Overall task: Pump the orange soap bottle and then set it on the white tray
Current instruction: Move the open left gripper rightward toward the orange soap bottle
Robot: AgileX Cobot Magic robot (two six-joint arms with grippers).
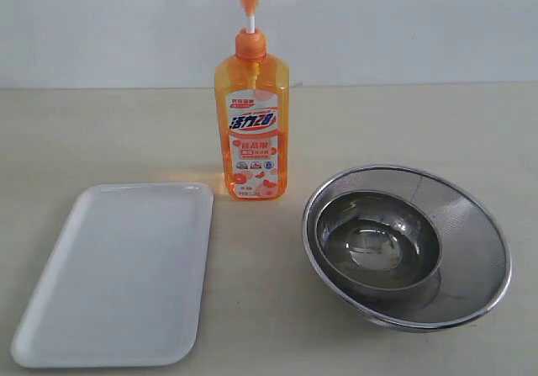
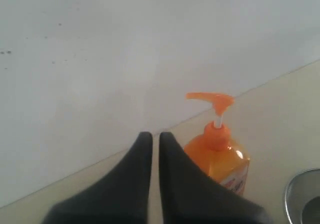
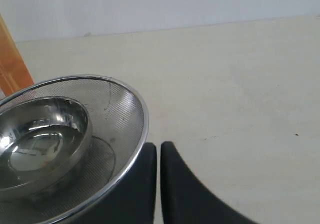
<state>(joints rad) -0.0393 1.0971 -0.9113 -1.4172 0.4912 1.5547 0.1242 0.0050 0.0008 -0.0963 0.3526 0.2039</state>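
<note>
At bench (image 1: 378,124) centre-rear: tall clear-orange rectangular plastic soap bottle (image 1: 252,132), upright, long axis vertical, pump raised. It stands just beyond the far corner of flat white plastic tray (image 1: 109,283) and near round steel mesh bowl (image 1: 471,241). Left end effector (image 2: 155,134): fingers pressed together, empty, bottle close ahead, probably the nearer arm. Right end effector (image 3: 158,145): likewise closed, empty, beside the bowl.

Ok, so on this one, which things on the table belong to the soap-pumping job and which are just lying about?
Part of the job:
- orange soap bottle, upright on the table beyond the tray
- white tray, nothing on it

Just lying about:
- steel mesh bowl
- smaller steel bowl nested inside it
</note>
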